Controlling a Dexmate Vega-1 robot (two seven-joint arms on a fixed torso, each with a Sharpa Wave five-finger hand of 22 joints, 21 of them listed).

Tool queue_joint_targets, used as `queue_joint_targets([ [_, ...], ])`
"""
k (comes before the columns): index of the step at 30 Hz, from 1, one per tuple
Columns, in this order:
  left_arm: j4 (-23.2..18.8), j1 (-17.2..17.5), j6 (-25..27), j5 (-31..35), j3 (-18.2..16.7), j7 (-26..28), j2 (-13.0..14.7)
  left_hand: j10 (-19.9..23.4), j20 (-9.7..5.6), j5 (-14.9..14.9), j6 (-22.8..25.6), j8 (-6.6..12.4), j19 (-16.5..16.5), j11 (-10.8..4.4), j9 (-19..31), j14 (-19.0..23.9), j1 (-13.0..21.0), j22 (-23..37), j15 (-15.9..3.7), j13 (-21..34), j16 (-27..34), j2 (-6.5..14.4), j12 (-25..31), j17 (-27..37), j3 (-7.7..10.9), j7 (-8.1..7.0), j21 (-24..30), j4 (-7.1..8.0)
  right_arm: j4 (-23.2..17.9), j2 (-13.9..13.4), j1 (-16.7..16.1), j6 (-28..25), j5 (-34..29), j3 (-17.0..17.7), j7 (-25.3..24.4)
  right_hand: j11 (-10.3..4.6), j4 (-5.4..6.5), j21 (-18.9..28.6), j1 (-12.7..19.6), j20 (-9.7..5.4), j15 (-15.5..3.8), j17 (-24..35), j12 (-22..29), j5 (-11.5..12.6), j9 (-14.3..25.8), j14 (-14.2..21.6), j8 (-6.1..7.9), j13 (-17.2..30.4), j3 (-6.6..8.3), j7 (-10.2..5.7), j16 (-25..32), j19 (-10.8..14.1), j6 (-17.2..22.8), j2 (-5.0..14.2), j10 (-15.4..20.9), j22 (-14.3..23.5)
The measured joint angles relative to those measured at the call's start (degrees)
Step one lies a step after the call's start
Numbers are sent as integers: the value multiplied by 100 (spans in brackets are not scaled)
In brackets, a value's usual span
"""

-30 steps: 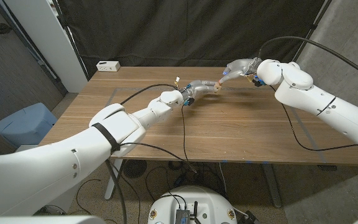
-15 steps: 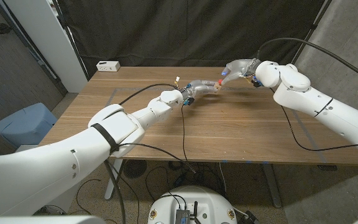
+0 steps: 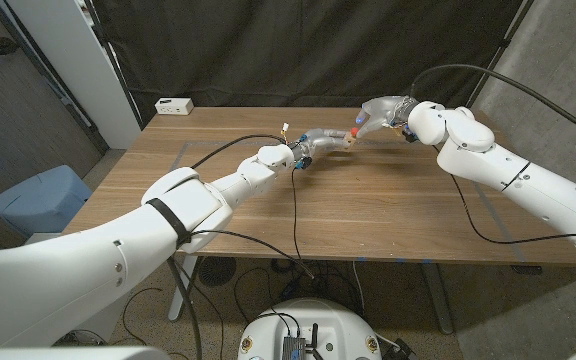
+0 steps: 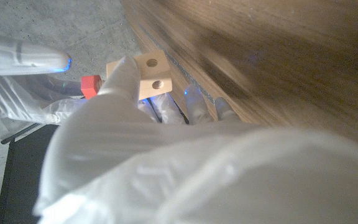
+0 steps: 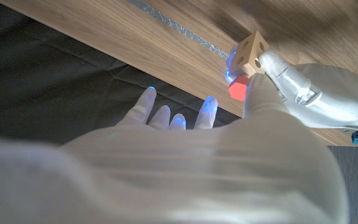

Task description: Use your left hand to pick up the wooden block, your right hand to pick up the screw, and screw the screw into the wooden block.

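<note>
Above table, screw meets left robot hand

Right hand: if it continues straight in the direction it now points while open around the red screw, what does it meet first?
Most likely the wooden block held up by the left hand. The right hand is open around the red screw right beside the block; whether they already touch is unclear.

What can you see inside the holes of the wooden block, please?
The wooden block has two round holes facing the left wrist camera; both look dark and empty. The red screw head sits beside it; its shaft is hidden.
</note>
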Motion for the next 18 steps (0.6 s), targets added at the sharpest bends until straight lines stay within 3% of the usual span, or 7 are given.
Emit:
queue_joint_targets([
  [18, 174, -43, -80, 1, 5, -7, -73, 1, 0, 3, 0, 9, 0, -2, 0, 0, -1, 0, 0, -4, 0, 0, 20, 0, 0, 0, 0, 0, 93, 98, -109, 137, -95, 14, -254, -71, 69, 0, 152, -51, -12, 29, 44, 66, 87, 151, 384, 1, 65, 7, 44, 131, 684, 32, 231, 1],
])
